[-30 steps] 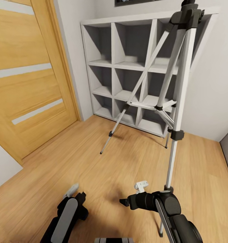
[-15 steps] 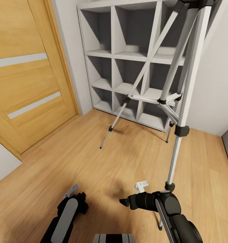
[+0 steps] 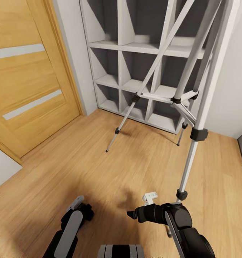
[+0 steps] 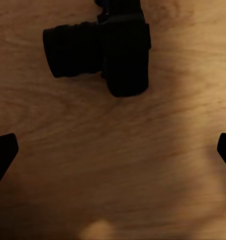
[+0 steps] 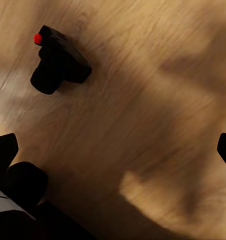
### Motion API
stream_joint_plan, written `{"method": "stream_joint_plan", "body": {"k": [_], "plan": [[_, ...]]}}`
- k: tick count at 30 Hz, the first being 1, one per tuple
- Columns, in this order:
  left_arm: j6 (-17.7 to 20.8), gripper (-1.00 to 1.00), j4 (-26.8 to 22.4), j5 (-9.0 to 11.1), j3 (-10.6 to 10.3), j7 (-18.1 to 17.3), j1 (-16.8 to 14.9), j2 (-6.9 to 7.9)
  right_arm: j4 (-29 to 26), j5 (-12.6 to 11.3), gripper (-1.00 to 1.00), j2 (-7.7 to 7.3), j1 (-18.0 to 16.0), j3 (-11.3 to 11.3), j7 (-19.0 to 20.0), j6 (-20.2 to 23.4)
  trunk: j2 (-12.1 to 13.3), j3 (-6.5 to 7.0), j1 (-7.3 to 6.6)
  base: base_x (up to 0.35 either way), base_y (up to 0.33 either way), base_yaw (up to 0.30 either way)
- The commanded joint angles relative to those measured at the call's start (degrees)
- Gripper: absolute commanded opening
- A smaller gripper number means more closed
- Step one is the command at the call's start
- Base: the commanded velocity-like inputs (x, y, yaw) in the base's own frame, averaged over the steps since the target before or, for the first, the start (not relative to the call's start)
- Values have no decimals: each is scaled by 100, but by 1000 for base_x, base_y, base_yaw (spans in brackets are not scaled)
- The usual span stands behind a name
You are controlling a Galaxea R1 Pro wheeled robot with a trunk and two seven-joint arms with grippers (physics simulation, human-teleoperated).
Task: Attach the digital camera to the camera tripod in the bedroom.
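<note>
Since the earlier frames the head camera had tilted lower, so the camera tripod (image 3: 192, 93) and white cube shelf (image 3: 110, 53) sat higher in view. Its silver legs stood on the plank floor (image 3: 135, 168) before the shelf, beside the striped wooden door (image 3: 24, 79). The digital camera (image 4: 105, 52) lay on the floor, apart from both grippers. The left gripper (image 4: 113, 152) and right gripper (image 5: 113, 147) hung empty, fingers wide.
</note>
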Motion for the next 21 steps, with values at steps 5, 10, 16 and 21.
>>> {"method": "stream_joint_plan", "body": {"k": [5, 10, 16, 21], "plan": [[33, 100, -15, 14, -1, 29, -3, -5, -10, 57, 100, 2, -3, -2, 50, 14, -9, -116, 12, 0, 0, 0], [33, 100, -26, 12, -5, 11, -3, -7, -16, 54, 100, 2, -3, -3, 51, 10, -16, -227, 24, 0, 0, 0], [33, 100, -48, 6, -14, -7, -3, -7, -20, 49, 100, 9, -3, 7, 51, 9, -24, -360, 40, 0, 0, 0], [27, 100, -68, 2, -26, -25, -3, -7, -20, 49, 100, 9, -3, 7, 51, -50, -30, -470, 53, 0, 0, 0]]}}
